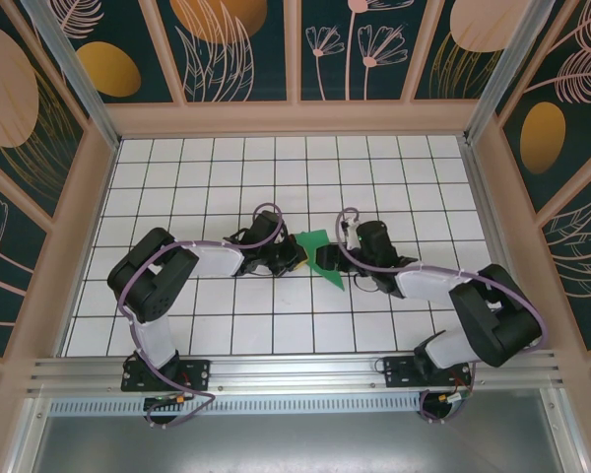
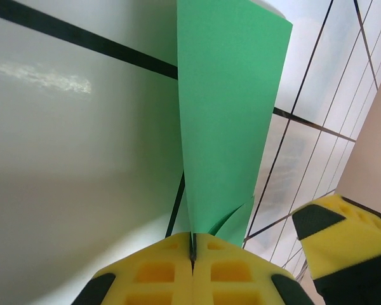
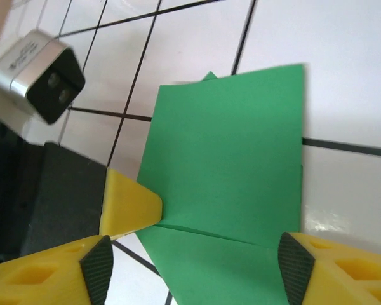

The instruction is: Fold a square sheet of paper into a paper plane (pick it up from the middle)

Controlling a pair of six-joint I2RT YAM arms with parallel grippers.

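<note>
The square sheet of paper is folded into a creased green wedge at the middle of the white grid table. My left gripper is shut on the paper's left edge. In the left wrist view its yellow fingers pinch the green sheet, which stands up from them. My right gripper is open at the paper's right side. In the right wrist view its gripper straddles the paper, where a fold line runs across. A left fingertip touches the paper's edge there.
Wooden walls with patterned panels enclose the table on three sides. An aluminium rail runs along the near edge by both arm bases. The left wrist camera sits close to the right gripper.
</note>
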